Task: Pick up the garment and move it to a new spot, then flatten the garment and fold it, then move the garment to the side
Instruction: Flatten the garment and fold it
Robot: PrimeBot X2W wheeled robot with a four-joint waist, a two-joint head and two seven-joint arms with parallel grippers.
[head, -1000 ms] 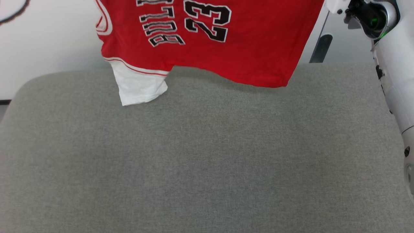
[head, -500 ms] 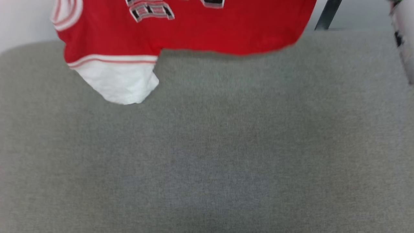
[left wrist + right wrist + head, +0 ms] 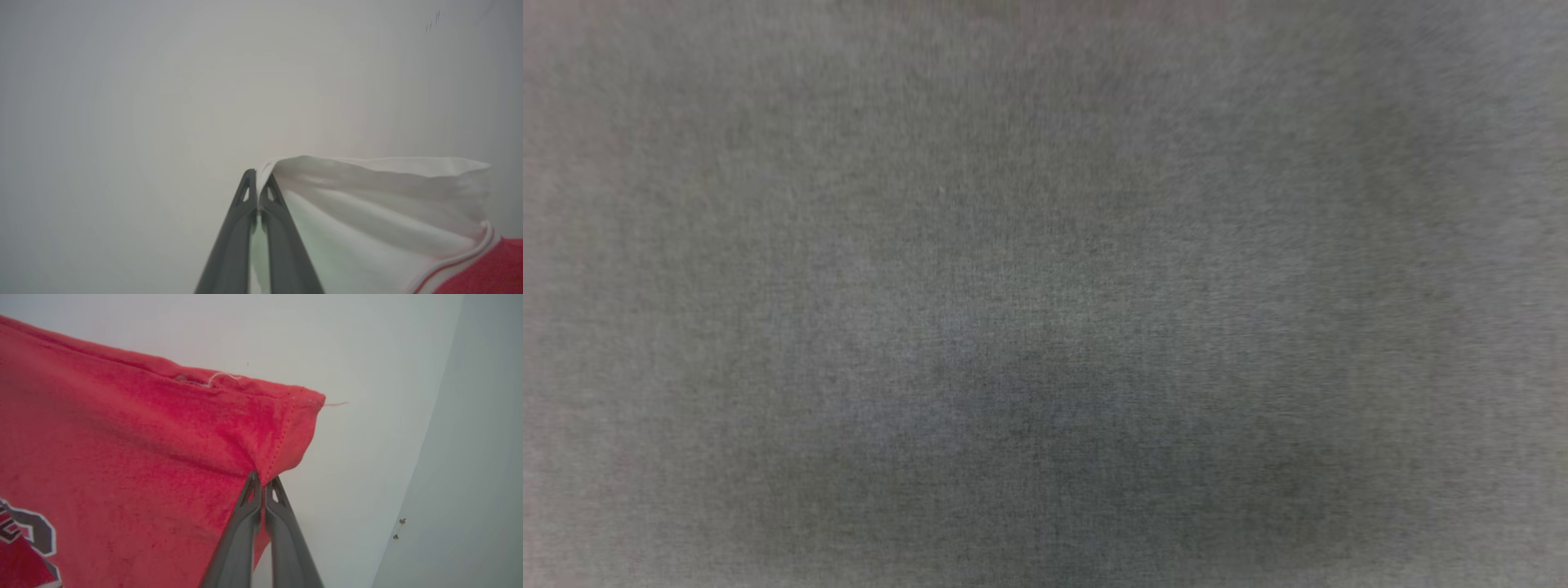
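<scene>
**Surface.** In the head view a grey woven fabric surface (image 3: 1045,294) spans the frame. It is blurred, and nothing beyond the weave can be made out.

**Background.** In both wrist views a plain pale wall (image 3: 122,102) lies beyond the pincer tips. In the right wrist view a second wall plane meets it well to the right of the pincer.

**Garment.** The garment (image 3: 122,437) is gripped at two points, one by each pincer. Whether any part of it touches the grey surface cannot be told.

**Right pincer** (image 3: 263,482). The fingers are together, clamped on the red hem corner (image 3: 294,428). A stitched seam runs up from the tips. The red cloth spreads above and to the left of the pincer.

**Left pincer** (image 3: 257,183). The fingers are together, clamped on the edge of the white sleeve (image 3: 367,212). The sleeve extends to the right of the tips, with its upper edge about level with them. The striped trim (image 3: 461,257) lies to the lower right, well apart from the tips, with red cloth just past it.

**Lettering.** Black, white-outlined lettering (image 3: 24,531) sits far to the lower left of the right pincer. The frame edge cuts it off and it is not legible.

**Minor items.**
- A loose white thread (image 3: 222,375) lies on the garment's top edge, above and slightly left of the right pincer.
- A few small dark marks (image 3: 398,528) show on the second wall plane, to the right of that pincer.
</scene>
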